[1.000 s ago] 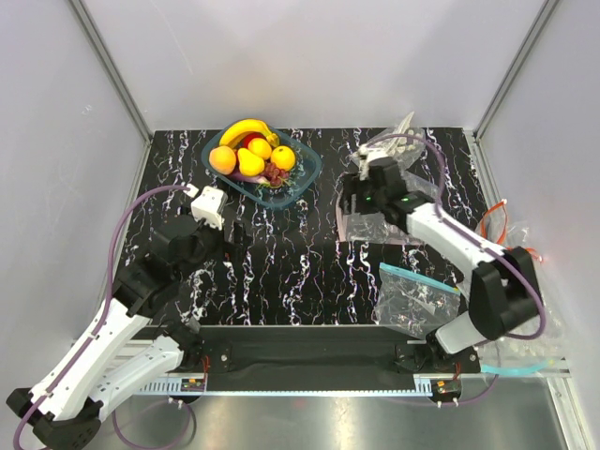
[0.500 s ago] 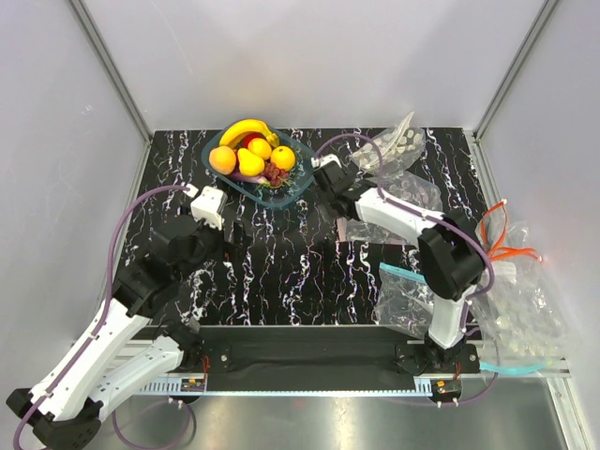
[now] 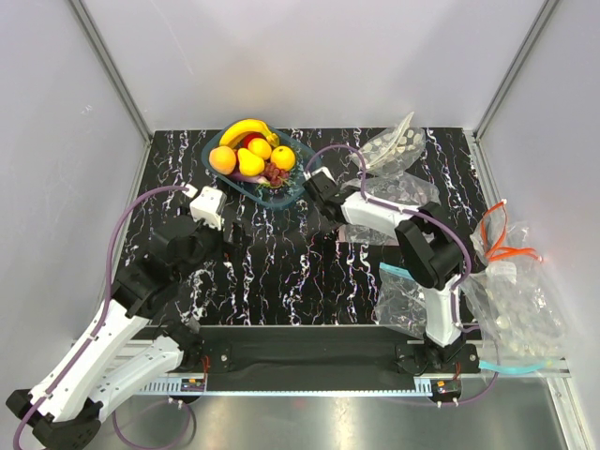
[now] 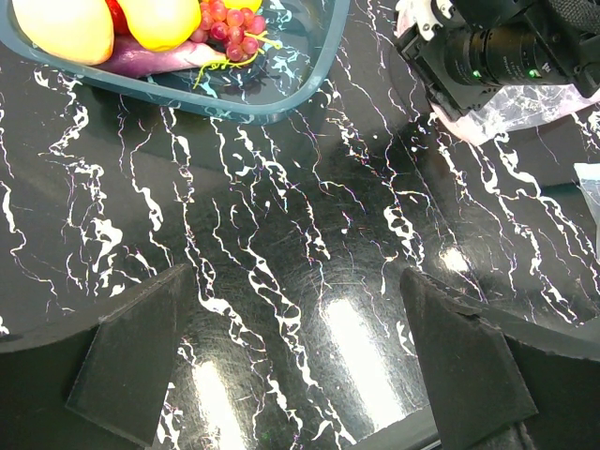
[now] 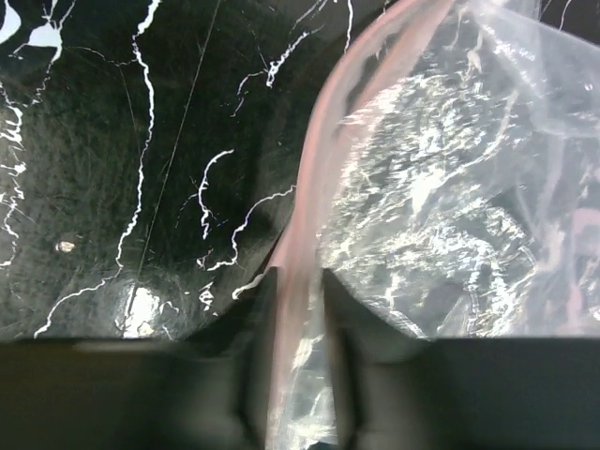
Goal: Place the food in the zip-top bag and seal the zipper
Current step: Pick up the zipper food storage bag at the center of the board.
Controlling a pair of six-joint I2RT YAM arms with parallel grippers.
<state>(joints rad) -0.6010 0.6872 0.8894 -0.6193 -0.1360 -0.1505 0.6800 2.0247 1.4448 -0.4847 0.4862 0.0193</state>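
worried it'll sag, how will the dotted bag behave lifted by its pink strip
Likely floppy: the zip-top bag is thin crinkled film and should drape below the zipper. Probably light; looks empty. The glossy strip may slip from the fingers.

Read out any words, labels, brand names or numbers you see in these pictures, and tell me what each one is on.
There is no readable text in any view.
The zip-top bag, the tray and the wrist camera show no legible lettering.

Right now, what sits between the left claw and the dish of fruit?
Nothing but bare black marbled tabletop: the left wrist view shows it between the open left gripper and the teal dish holding the food.
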